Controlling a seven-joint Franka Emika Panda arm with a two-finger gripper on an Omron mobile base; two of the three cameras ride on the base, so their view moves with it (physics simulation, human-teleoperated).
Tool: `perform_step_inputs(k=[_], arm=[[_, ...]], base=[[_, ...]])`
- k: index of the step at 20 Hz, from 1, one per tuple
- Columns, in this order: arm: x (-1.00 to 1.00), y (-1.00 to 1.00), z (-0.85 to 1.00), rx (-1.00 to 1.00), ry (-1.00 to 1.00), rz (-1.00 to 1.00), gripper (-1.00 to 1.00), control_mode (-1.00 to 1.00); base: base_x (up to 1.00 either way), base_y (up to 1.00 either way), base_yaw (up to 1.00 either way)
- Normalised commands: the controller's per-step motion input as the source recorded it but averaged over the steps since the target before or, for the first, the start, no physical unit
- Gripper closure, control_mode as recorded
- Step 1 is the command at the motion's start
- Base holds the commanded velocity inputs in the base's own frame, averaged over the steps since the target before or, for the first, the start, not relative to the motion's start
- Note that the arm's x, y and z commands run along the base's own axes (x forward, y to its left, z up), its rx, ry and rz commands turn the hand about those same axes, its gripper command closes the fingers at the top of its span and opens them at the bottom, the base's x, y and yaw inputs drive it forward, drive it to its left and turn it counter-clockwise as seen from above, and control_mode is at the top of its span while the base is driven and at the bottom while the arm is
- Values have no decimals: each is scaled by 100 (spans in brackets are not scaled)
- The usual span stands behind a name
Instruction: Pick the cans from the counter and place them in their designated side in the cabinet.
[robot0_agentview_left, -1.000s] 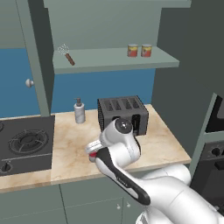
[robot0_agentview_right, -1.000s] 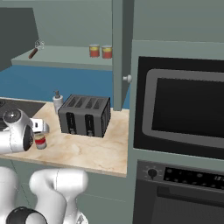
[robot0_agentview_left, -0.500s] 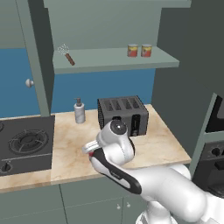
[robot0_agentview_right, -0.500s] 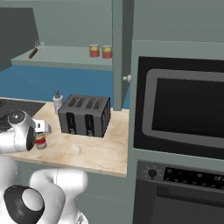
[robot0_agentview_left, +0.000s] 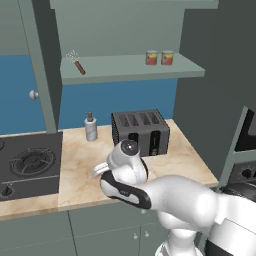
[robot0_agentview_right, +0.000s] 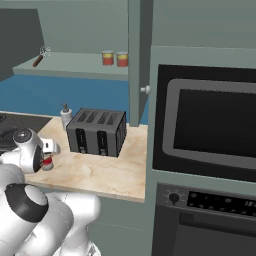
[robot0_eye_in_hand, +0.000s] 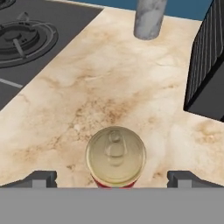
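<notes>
Left base view: two cans stand side by side on the cabinet shelf, right of a whisk. Right base view: a red can stands on the counter left of the toaster. Hand view: the fingers are spread wide either side of this can, not touching it

Can: glossy pale metal lid, red side. Desk: smooth beige marble pattern, matt. Toaster: dark, ribbed, slightly glossy casing.
</notes>
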Motion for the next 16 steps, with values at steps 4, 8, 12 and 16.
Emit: perform_step_inputs(k=[4,8,12,16], arm=[[15,5,-24,-1,3,0,-100,-100],[15,7,-23,-2,2,0,-100,-100],[15,9,-23,-2,2,0,-100,-100],[15,9,-22,-2,2,0,-100,-100]], base=[[0,0,0],[0,0,0],[0,0,0],[0,0,0]])
